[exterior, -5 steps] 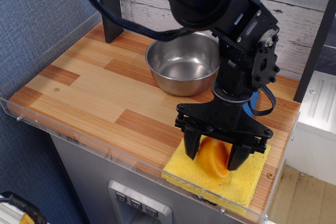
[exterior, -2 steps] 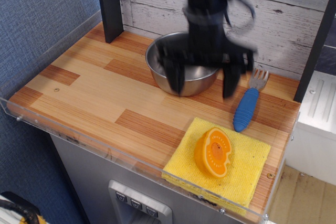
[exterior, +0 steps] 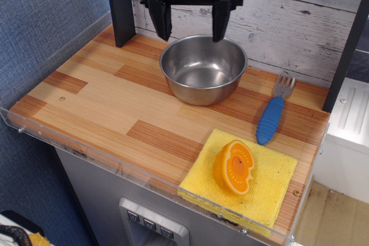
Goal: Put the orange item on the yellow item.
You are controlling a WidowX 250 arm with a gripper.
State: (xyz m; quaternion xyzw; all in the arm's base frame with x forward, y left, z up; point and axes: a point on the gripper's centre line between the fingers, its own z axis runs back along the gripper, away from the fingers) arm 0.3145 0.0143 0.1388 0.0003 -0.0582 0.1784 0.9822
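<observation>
The orange item, a toy half-orange (exterior: 234,167), rests on the yellow cloth (exterior: 271,191) at the table's front right, standing on its edge with its cut face and centre hole turned to the front right. My gripper (exterior: 191,30) is open and empty, high at the back of the scene, above the far rim of the steel bowl and far from the orange.
A steel bowl (exterior: 203,69) stands at the back middle of the wooden table (exterior: 98,96). A blue-handled fork (exterior: 272,116) lies right of the bowl, behind the cloth. A dark post (exterior: 120,7) stands at the back left. A clear acrylic rim (exterior: 86,148) lines the table's edges.
My gripper let go of the half-orange on the cloth, then rose and moved back to above the bowl. The orange stays on the cloth.
</observation>
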